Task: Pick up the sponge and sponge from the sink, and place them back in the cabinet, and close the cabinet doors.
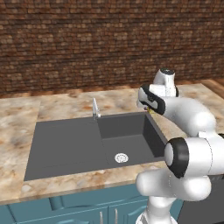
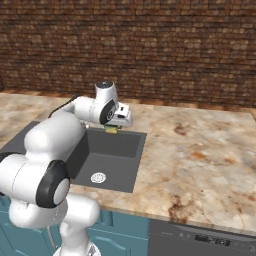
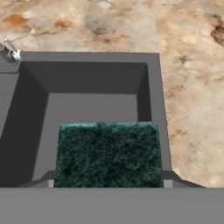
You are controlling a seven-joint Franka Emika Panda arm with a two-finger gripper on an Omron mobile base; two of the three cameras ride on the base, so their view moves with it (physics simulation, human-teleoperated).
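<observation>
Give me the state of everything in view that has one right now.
End effector: shut on the sponge, raised above the basin.
Sponge: held between the fingertips, green scouring face toward the hand camera, clear of the sink floor.
Sink: no sponge visible on its floor.
Faucet: no water seen running.

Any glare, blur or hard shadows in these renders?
Left base view: flat even light, no glare on the sink; brick wall soft. Right base view: same; the sponge under the tool is tiny. Hand view: sponge looms large, texture smeared; faucet cropped.
</observation>
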